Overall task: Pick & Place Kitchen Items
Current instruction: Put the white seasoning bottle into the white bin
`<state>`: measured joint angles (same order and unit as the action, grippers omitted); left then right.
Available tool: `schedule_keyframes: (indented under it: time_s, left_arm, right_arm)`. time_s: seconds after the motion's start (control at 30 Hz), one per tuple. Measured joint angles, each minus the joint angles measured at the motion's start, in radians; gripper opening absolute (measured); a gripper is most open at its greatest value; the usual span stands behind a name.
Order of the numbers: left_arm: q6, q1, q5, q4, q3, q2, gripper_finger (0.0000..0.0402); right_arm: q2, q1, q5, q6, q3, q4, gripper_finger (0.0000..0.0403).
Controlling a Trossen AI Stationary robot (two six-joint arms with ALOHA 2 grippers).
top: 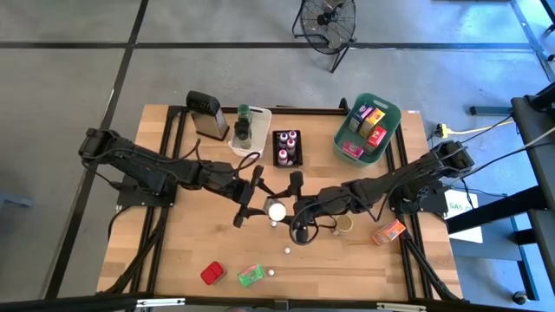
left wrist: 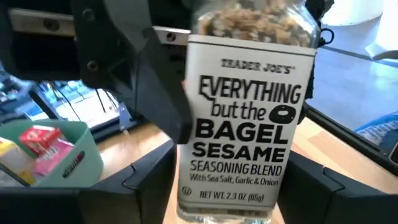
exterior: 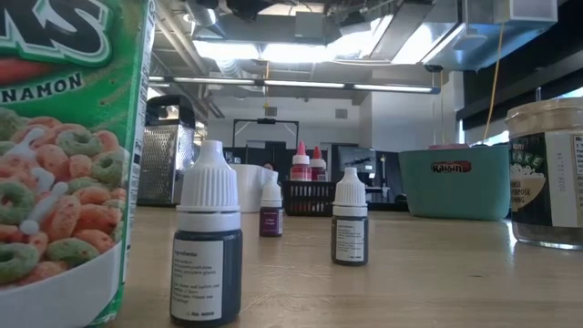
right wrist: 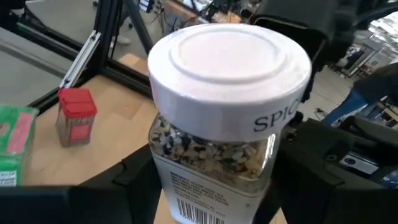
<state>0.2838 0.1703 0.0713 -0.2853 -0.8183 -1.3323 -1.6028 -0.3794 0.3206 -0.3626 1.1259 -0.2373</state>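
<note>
Both tools meet mid-tabletop on one item: the white-lidded seasoning jar (top: 276, 211). Left tool (top: 251, 201) has a finger on each side of the jar's label; right tool (top: 297, 208) has a finger on each side just under the lid. Looks like a handover. From these views I can't tell which tool is really clamped and which is loose: left reads as gripping, right unclear.

Jar (right wrist: 227, 118) is upright between them, over the middle of the tabletop (top: 173, 243).

Judgement: step in hand is passing the jar arm to arm, likely toward the teal bin (top: 388, 130) on the right arm's side, which already holds packets.

Next move needs one tool confirmed tight before the other lets go, then a straight retreat so the jar isn't tipped.

Small bottles (top: 287, 250) sit just below; keep clear.
</note>
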Motion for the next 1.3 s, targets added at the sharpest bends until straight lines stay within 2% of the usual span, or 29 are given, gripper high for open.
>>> schedule_keyframes:
  time_s: [0.1, 0.23, 0.37, 0.67, 0.87, 1.3]
  left_arm:
    - [-0.021, 0.0, -0.008, 0.01, 0.0, 0.0, 0.0251]
    - [-0.023, 0.0, -0.016, 0.026, 0.0, 0.0, 0.0267]
    - [-0.038, 0.001, -0.038, 0.109, 0.0, 0.012, 0.0275]
    - [0.112, 0.059, -0.092, 0.151, 0.001, 0.05, 0.0272]
    - [0.146, 0.104, -0.254, 0.122, -0.002, 0.064, 0.0271]
    - [0.148, 0.104, -0.254, 0.135, -0.001, 0.058, 0.0271]
  right_arm:
    - [0.0, 0.0, 0.003, 0.025, 0.0, 0.029, 0.0248]
    - [0.0, -0.001, 0.074, 0.063, 0.0, 0.106, 0.0248]
    - [-0.001, -0.001, 0.126, 0.117, 0.0, 0.171, 0.0248]
    - [0.001, 0.013, 0.103, 0.155, 0.002, 0.176, 0.024]
    - [-0.001, 0.022, 0.098, 0.166, 0.0, 0.189, 0.0206]
    - [-0.001, 0.022, 0.09, 0.165, 0.0, 0.181, 0.0208]
